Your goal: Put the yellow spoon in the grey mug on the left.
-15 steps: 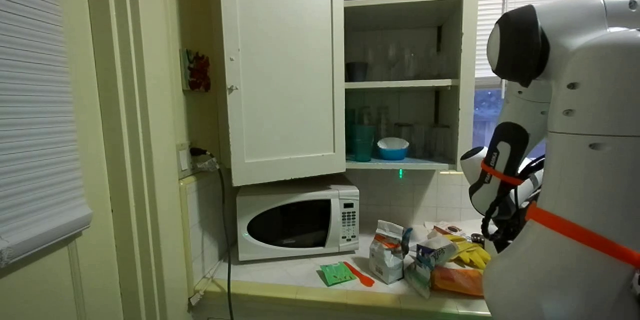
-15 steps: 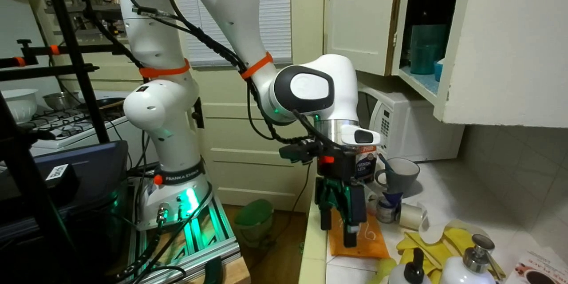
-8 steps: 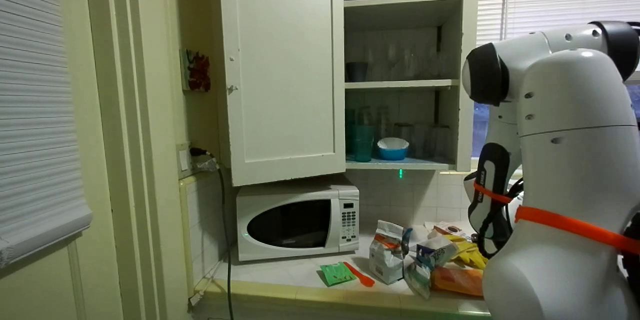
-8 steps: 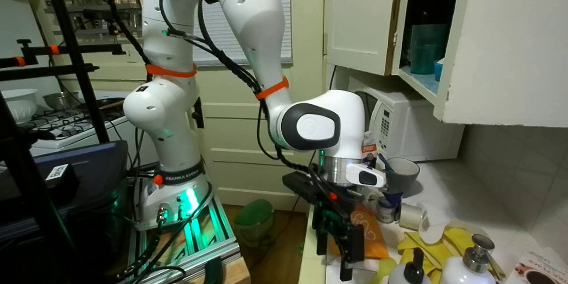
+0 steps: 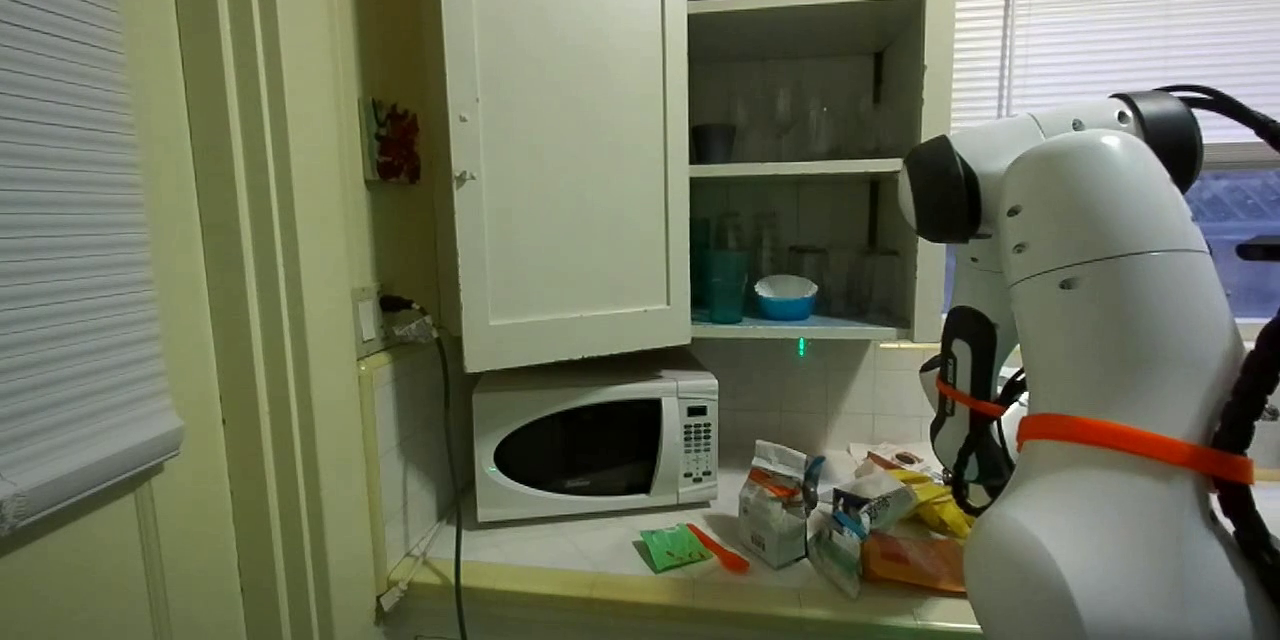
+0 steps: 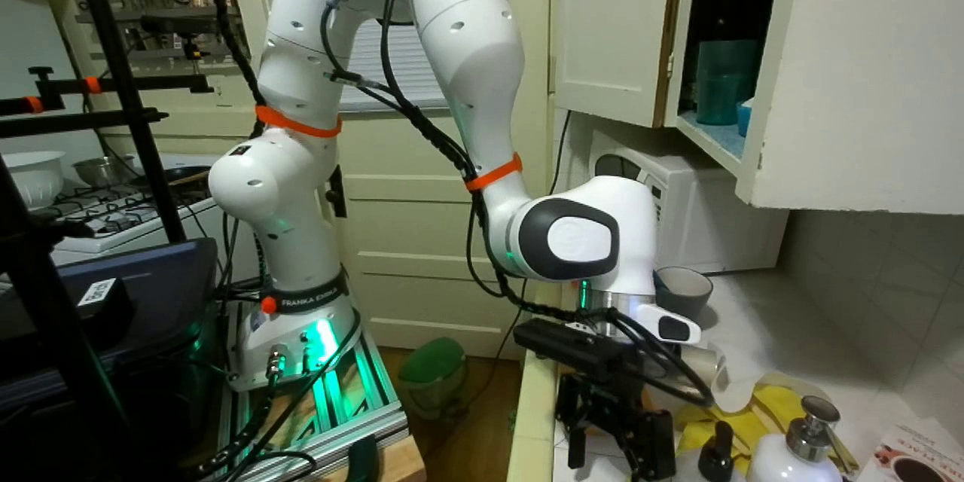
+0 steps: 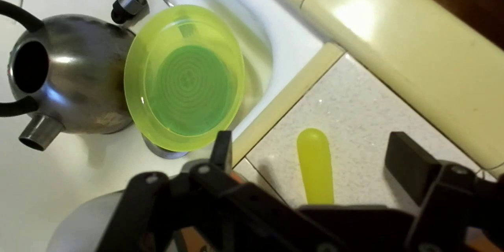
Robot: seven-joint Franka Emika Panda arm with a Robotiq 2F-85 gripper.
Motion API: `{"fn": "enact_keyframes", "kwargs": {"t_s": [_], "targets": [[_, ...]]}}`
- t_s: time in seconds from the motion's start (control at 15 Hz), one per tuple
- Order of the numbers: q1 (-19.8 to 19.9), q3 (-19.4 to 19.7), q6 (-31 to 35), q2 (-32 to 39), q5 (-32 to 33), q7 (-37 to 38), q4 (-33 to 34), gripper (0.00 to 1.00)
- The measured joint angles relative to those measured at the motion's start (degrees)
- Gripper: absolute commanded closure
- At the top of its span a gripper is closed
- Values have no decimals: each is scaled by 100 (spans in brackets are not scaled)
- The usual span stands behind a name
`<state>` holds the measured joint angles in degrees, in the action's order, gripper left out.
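The yellow spoon lies on the tiled counter. Its yellow handle (image 7: pixel 316 165) shows in the wrist view between my fingers; the rest is hidden behind the gripper body. My gripper (image 7: pixel 313 151) is open, one finger on each side of the handle with gaps, not touching it. In an exterior view my gripper (image 6: pixel 616 456) points down low over the counter near its front edge; the spoon cannot be made out there. The grey mug (image 6: pixel 684 294) stands upright further back on the counter near the microwave, partly covered by the arm.
A pale mug (image 6: pixel 700 363) lies on its side near yellow gloves (image 6: pixel 753 418). A soap dispenser (image 6: pixel 798 452) stands close to my gripper. A yellow-green bowl (image 7: pixel 232 94) and a metal kettle (image 7: pixel 94 75) are beside the counter tile. A bag (image 5: pixel 775 510) and microwave (image 5: pixel 580 450) stand behind.
The arm has lowered, and my open gripper has moved down and to the right in an exterior view, with the wrist turned. The arm now covers part of the grey mug.
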<state>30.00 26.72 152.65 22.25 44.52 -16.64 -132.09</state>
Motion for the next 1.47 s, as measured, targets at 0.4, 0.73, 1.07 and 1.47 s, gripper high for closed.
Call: {"fn": "enact_keyframes", "kwargs": {"t_s": [0.4,0.73,1.07,1.47], "targets": [[-252,-41,301,-93,490,-71,-99,0],[325,-485,1017,-190,-27,-1475,-411,0],[2465,-2028,1679,-121,-444,-3480,-686,0],[4013,-3463,1325,-95,-1474,-4996,-475,0]]}}
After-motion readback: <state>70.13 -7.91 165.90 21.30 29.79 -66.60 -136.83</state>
